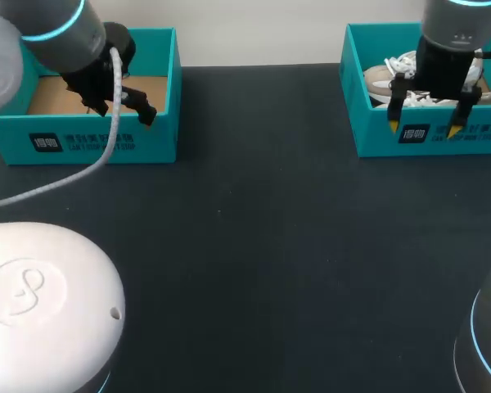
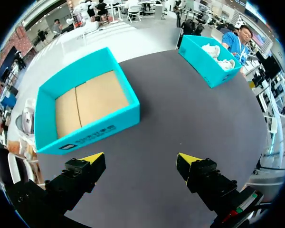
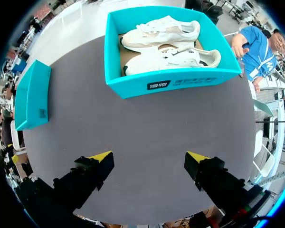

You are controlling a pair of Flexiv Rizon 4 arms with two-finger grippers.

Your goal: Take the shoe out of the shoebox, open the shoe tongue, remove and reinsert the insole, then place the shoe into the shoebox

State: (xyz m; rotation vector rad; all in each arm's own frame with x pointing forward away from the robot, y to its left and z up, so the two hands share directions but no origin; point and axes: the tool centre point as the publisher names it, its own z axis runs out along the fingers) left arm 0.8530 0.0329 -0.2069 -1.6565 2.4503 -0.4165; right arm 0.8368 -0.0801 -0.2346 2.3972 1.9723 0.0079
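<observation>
Two white shoes (image 3: pixel 173 57) lie side by side in the teal shoebox (image 3: pixel 171 84) at the table's far right; in the head view the shoes (image 1: pixel 386 78) are partly hidden by my right arm. My right gripper (image 1: pixel 424 128) hangs open over that box's front wall, and in the right wrist view my right gripper (image 3: pixel 149 159) is short of the box with bare table between its fingers. My left gripper (image 2: pixel 140 161) is open over the table just in front of a second, empty teal box (image 2: pixel 85 109). In the head view my left gripper (image 1: pixel 123 105) sits at that box's (image 1: pixel 90 139) front right.
The empty box shows only its brown cardboard floor (image 1: pixel 65 98). The dark table (image 1: pixel 254 229) stretches between the two boxes. From the left wrist view the shoebox (image 2: pixel 209 59) stands at the far side.
</observation>
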